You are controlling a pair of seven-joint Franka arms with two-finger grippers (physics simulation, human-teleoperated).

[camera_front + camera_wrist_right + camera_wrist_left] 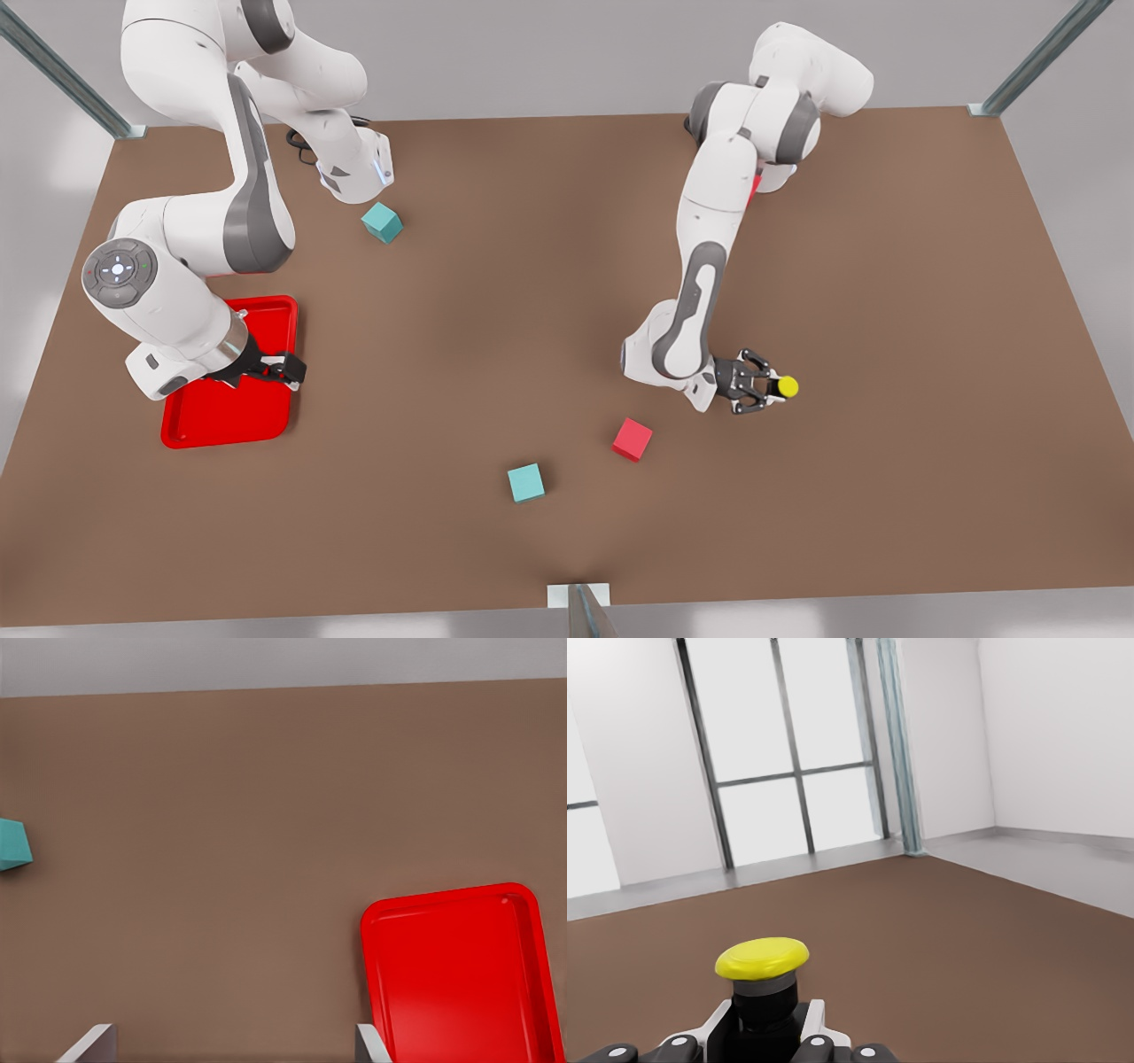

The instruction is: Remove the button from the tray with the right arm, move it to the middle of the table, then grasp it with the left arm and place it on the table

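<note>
Button (786,386): clamped by its black base in left gripper (764,391), cap toward front view's 3 o'clock, above table (886,292); right gripper (282,369) waits spread over tray (182,427).

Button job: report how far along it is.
Done: the button is out of the red tray and handed over. In hand: the left gripper holds it, while the right gripper waits open above the tray. Left: setting it on the table.
</note>
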